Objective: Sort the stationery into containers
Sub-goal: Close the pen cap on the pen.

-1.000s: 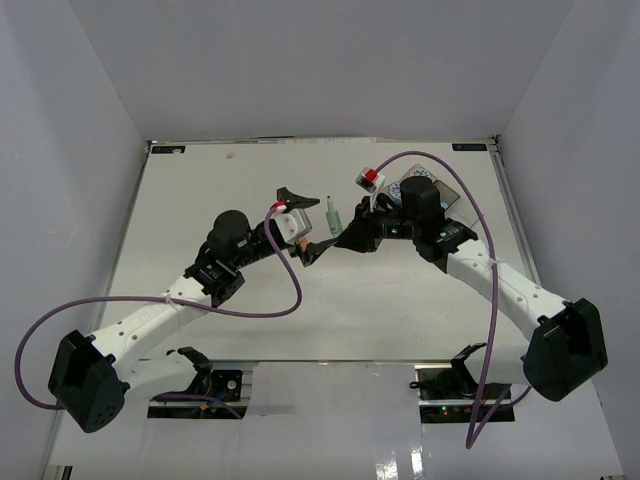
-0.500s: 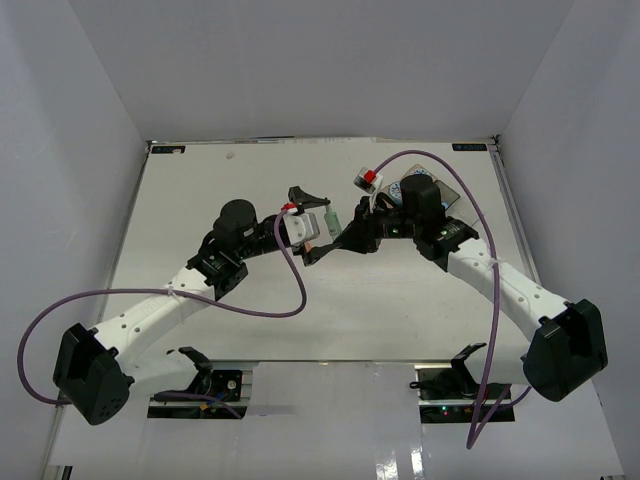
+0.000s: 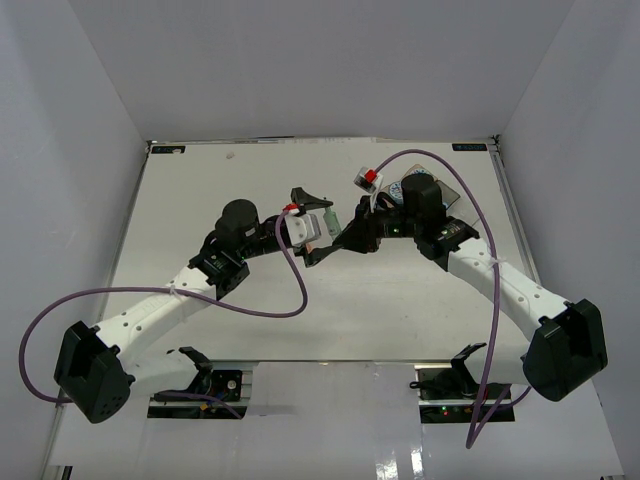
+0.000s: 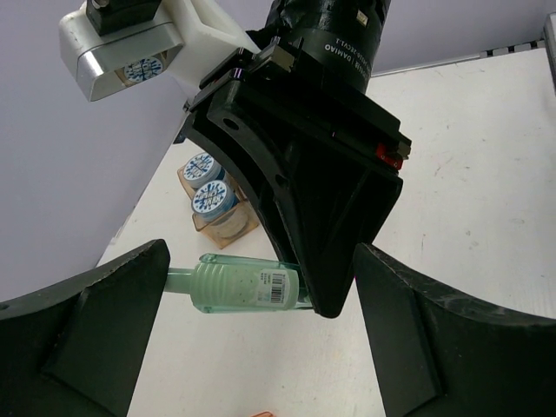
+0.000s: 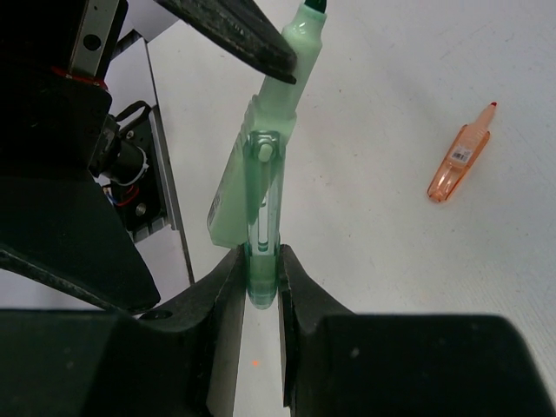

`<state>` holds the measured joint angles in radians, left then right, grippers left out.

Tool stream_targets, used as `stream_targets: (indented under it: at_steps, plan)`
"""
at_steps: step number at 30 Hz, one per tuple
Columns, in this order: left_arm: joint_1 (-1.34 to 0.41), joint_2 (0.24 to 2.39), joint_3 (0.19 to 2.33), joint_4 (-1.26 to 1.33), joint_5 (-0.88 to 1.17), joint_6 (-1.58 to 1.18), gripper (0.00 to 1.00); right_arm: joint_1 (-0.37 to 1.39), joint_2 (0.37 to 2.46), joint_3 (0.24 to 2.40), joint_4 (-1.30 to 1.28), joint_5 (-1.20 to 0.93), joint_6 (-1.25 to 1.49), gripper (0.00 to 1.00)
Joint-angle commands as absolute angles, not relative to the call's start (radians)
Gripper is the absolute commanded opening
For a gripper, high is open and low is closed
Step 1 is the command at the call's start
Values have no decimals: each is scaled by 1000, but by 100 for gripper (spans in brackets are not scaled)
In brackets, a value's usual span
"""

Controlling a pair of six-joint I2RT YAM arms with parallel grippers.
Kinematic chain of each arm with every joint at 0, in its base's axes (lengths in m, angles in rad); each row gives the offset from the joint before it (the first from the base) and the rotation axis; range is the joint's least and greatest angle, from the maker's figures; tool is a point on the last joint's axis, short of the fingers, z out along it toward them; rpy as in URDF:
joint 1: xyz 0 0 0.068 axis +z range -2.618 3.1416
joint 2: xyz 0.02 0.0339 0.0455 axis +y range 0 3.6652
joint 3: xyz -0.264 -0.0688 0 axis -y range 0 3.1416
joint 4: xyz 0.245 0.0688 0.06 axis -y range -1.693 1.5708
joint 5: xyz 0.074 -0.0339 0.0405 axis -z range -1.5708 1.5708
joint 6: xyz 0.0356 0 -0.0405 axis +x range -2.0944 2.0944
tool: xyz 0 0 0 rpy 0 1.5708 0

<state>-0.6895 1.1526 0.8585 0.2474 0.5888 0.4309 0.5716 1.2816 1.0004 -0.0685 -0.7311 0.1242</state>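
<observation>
The right hand (image 5: 261,278) is gripping a green marker (image 4: 243,285) above the tabletop (image 4: 486,174), holding it between the spread-open fingers of the left hand (image 3: 316,224). At the marker's eleven o'clock, two blue-and-white rolls (image 4: 207,184) are sitting in the amber tray (image 4: 201,226). An orange pen (image 5: 459,165) is lying apart.

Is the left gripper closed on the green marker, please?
No, the left gripper stands wide open around the green marker, which the right gripper grips.

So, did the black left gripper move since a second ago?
Yes. The left gripper slid rightward, away from the left edge of the white table, until its open jaws straddle the pale green plastic marker in the right gripper.
</observation>
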Motion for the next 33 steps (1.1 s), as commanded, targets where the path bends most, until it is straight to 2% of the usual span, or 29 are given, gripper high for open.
stream_targets:
  at_steps: [1,17,33]
  plan:
    - [-692,1141,842,256,601,413,98,575,1229,1026,41,-799,121,8]
    - [-611,1178,842,298,690,328,98,575,1213,950,126,-848,69,8]
    - [-586,1213,856,252,796,287,98,560,1215,982,129,-853,44,8]
